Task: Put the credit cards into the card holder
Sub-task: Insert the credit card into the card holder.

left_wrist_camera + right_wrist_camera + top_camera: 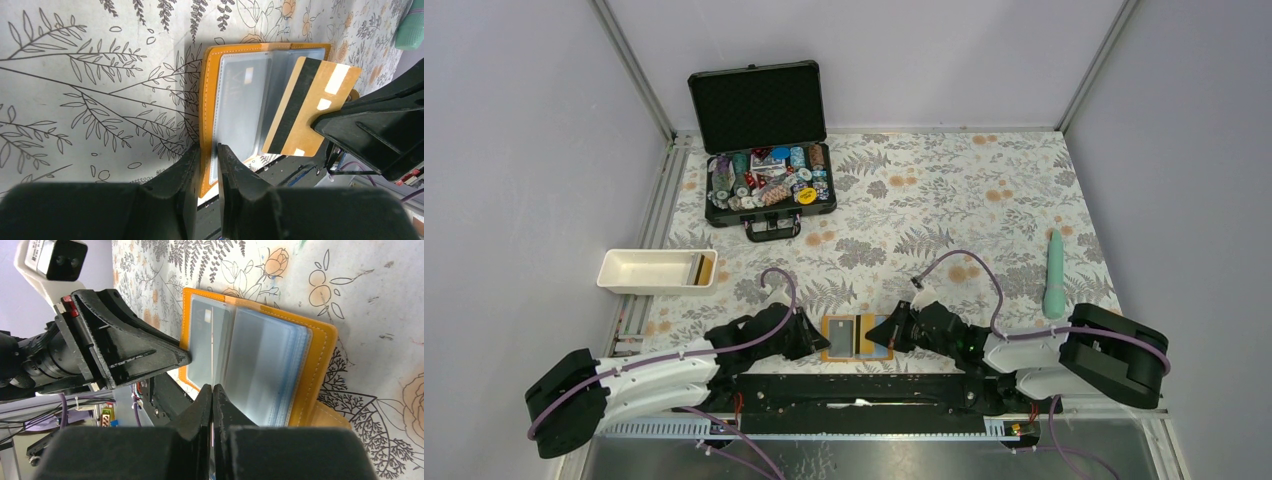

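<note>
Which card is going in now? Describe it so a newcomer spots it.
On the table, at its near edge, lies an open orange wallet. Over its clear sleeves the right gripper holds a tan card. Its black stripe and white patches set it apart from the grey card already sleeved.

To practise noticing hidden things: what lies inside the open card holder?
A grey card shows through the left clear sleeve of the card holder. The tan striped card held by the right gripper hangs over the right sleeves, whose contents cannot be seen.
</note>
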Tool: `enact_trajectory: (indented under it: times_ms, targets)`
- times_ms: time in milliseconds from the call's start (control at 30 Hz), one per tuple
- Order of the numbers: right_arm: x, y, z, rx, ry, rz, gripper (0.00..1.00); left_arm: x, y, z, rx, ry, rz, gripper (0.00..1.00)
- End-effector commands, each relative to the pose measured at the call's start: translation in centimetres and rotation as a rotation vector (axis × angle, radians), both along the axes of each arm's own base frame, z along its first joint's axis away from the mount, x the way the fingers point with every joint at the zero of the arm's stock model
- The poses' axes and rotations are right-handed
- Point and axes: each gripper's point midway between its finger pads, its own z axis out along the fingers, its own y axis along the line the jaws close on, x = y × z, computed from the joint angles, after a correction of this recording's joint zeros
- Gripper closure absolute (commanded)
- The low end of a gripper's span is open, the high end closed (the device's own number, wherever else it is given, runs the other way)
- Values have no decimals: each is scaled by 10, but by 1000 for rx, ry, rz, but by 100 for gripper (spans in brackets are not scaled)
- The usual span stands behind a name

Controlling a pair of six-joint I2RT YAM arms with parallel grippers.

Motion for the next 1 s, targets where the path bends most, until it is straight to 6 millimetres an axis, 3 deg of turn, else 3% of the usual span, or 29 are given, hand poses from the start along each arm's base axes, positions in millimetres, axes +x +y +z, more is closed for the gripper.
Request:
enact_trajectory:
  times_ms: [0,500,767,967]
  targets:
    - [10,12,15,58,-26,-18,100,3,5,-3,47,-11,-3,80]
    - [1,17,-20,30,117,-20,100,2,5,-2,48,-8,-7,81]
    - [-8,18,-27,36,150,17,100,2,6,-2,52,-13,-10,81]
    - [-17,10,-34,-9,194,14,100,3,7,-1,65,-21,-11,71]
